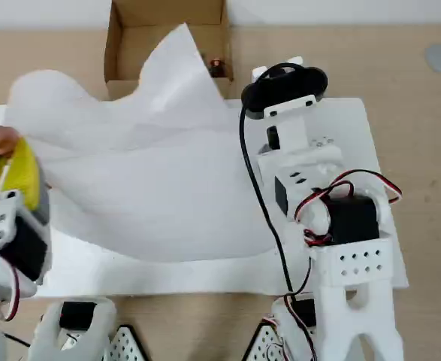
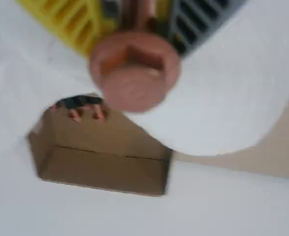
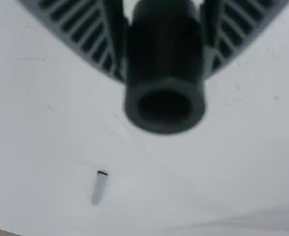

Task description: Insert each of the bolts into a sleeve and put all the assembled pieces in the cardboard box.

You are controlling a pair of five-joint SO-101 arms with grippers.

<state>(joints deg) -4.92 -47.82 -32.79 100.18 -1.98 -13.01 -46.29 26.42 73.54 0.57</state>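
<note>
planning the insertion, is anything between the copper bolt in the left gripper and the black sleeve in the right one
Yes: a billowed white foam sheet rises between the copper hex-head bolt in the left gripper and the black tubular sleeve in the right gripper. Its peak overlaps the front wall of the brown cardboard box.

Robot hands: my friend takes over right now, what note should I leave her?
Left hand: shut on a copper bolt, head outward.
Right hand: shut on a black sleeve, over the white surface.
Cardboard box: at the table's far side, at least one assembled piece seemingly inside.
Left: push the bolt into the sleeve, then box it.
</note>
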